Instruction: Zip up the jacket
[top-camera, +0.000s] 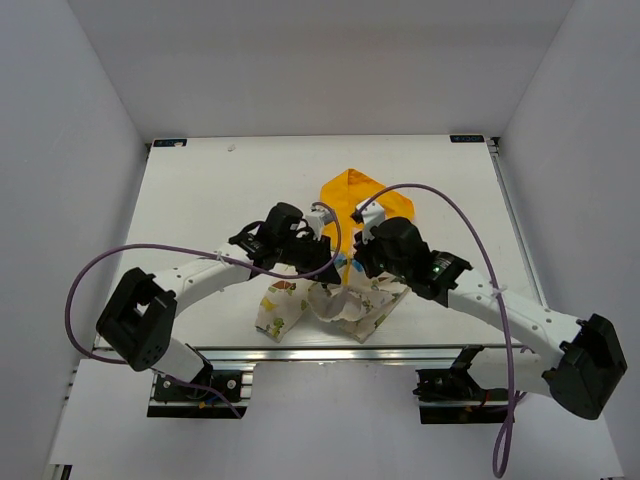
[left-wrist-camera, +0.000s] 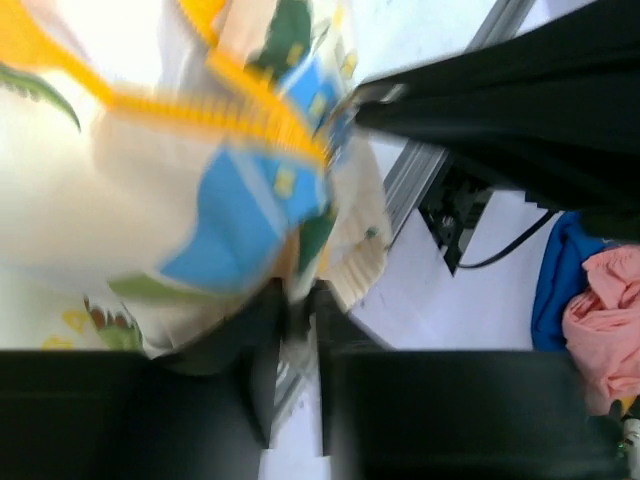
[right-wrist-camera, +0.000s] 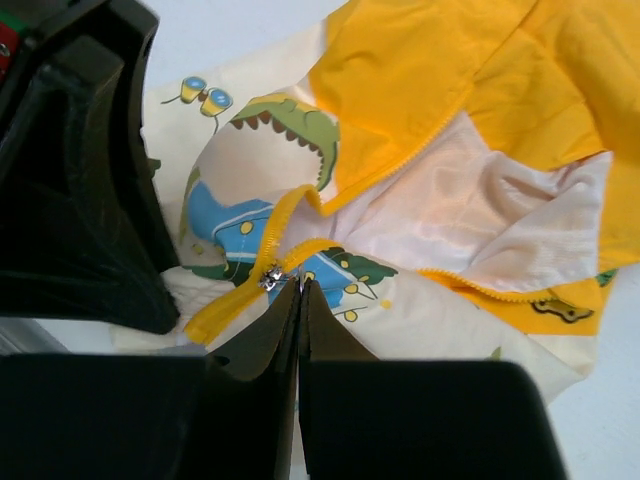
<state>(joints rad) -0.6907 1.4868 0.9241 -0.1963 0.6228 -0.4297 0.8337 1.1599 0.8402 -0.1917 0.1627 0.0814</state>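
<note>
The jacket lies bunched near the table's front edge, its yellow hood pointing toward the back. In the right wrist view its cream dinosaur print, white lining and yellow zipper tape show, with the metal slider low on the tape. My right gripper is shut, its tips pinching the slider's thin pull tab. My left gripper is nearly shut on the jacket's lower edge, blurred in its view. From above, both grippers meet over the jacket's middle.
The aluminium front rail runs just below the jacket. Purple cables loop over both arms. Off the table, the left wrist view shows pink cloth and blue cloth beside a black cable.
</note>
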